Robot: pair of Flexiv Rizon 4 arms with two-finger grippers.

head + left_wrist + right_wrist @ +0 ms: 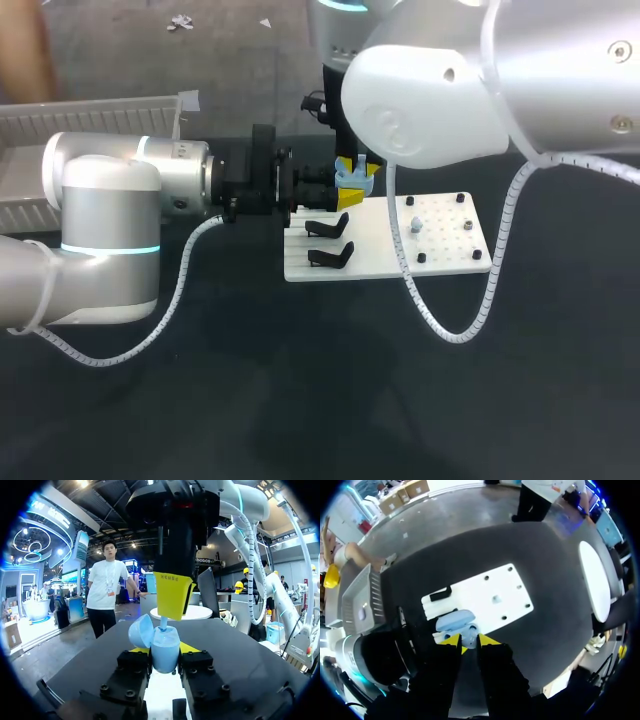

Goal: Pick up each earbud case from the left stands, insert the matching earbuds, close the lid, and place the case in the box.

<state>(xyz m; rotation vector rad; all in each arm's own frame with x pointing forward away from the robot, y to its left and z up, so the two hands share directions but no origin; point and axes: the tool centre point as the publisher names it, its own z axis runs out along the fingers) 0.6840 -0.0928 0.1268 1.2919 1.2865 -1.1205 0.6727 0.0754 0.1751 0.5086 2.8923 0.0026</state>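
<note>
The left gripper point(165, 651) squeezes the light-blue plastic earbud case point(164, 656) by its sides, lid point(141, 632) open, over the white board point(440, 250). It looks light and slippery. The right gripper point(172, 611) pinches a tiny earbud point(163, 624).

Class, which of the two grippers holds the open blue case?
The left gripper: it clamps the blue case from both sides, while the right gripper pinches an earbud above it.

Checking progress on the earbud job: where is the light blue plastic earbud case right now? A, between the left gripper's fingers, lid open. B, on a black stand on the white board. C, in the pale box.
A: the left wrist view shows the light blue plastic earbud case clamped from both sides by the left gripper, its lid swung open.
</note>
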